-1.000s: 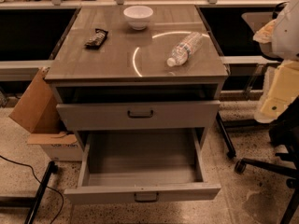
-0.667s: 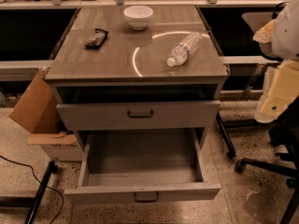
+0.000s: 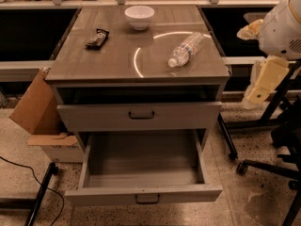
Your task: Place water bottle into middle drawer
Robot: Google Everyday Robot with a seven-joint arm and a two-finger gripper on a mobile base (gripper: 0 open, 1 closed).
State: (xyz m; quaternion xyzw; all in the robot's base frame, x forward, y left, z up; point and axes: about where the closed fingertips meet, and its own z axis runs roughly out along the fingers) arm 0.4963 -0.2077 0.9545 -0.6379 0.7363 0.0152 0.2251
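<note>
The water bottle [image 3: 186, 49], clear and ribbed with a white cap, lies on its side on the right part of the cabinet top [image 3: 117, 60], cap toward the front left. Under the top is a dark gap, then a drawer [image 3: 141, 115] with a dark handle, standing slightly out. Below it, a second drawer [image 3: 143, 173] is pulled wide open and is empty. My gripper [image 3: 263, 81] is a pale yellow piece hanging under the white arm shell [image 3: 282, 27] at the right edge. It hangs beside the cabinet, apart from the bottle, and holds nothing.
A white bowl [image 3: 139, 17] stands at the back of the top. A dark snack wrapper [image 3: 97, 37] lies at the left. A cardboard box [image 3: 40, 121] sits on the floor at the left. Black chair legs and casters [image 3: 263, 166] are at the right, a cable and stand [image 3: 40, 192] at the lower left.
The arm and gripper at the right have shifted slightly left toward the cabinet. The bottle, the bowl and the drawers have not moved.
</note>
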